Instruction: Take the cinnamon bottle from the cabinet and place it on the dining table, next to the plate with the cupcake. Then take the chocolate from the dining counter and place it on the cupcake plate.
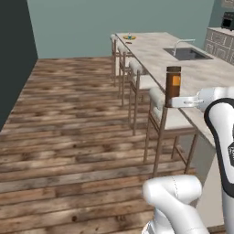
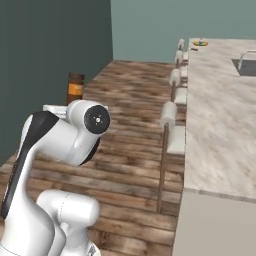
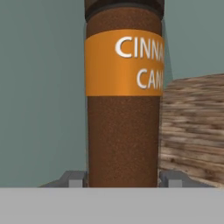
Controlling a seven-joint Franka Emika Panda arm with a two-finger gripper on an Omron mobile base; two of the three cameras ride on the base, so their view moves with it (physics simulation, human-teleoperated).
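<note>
One upright cinnamon bottle (image 1: pixel 173 86) sits clamped between the jaws, long axis vertical, carried above the stools. The plate (image 1: pixel 129 37) lies well apart at about one o'clock, on the tabletop's (image 1: pixel 201 73) far end.

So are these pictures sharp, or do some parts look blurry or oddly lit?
Hand view: the cinnamon bottle looms close, its label lettering crisp but cut off, and the wood floor behind looks smeared. Left base view: the far plate is too small to read. Right base view: the dining table has soft, streaky marbling; lighting is flat, with no glare.
</note>
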